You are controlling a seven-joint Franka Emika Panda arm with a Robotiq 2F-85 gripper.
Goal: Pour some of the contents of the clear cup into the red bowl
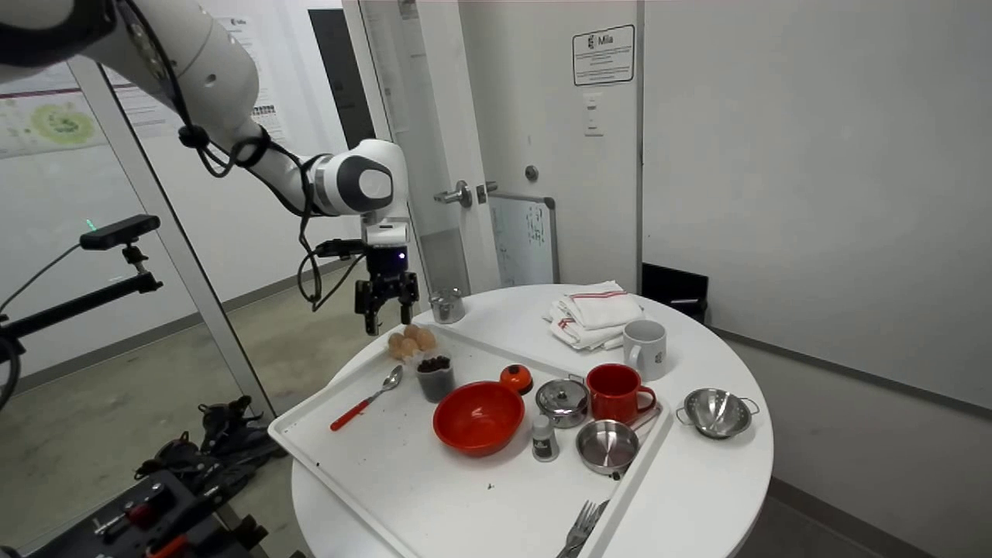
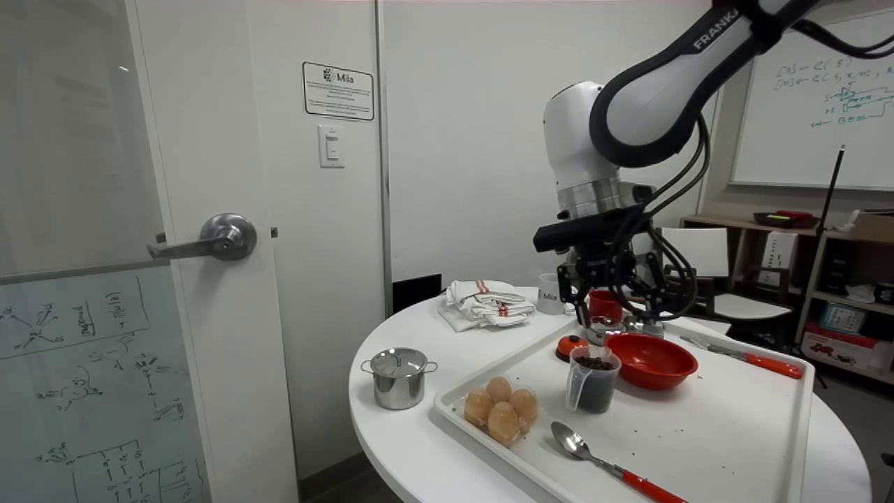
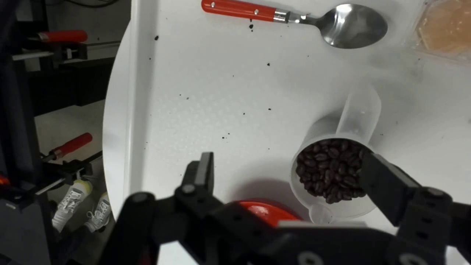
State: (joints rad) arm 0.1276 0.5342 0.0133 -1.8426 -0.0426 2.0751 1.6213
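Wrist view: gripper spread wide, holding nothing, over a speckled tray; both exterior views: round table near door.

A white door with a metal handle stands beside a pale wall, which carries a Mila sign above a light switch. Near the round white table, the floor is greyish. A whiteboard with green writing hangs above wooden shelves, near a white chair.
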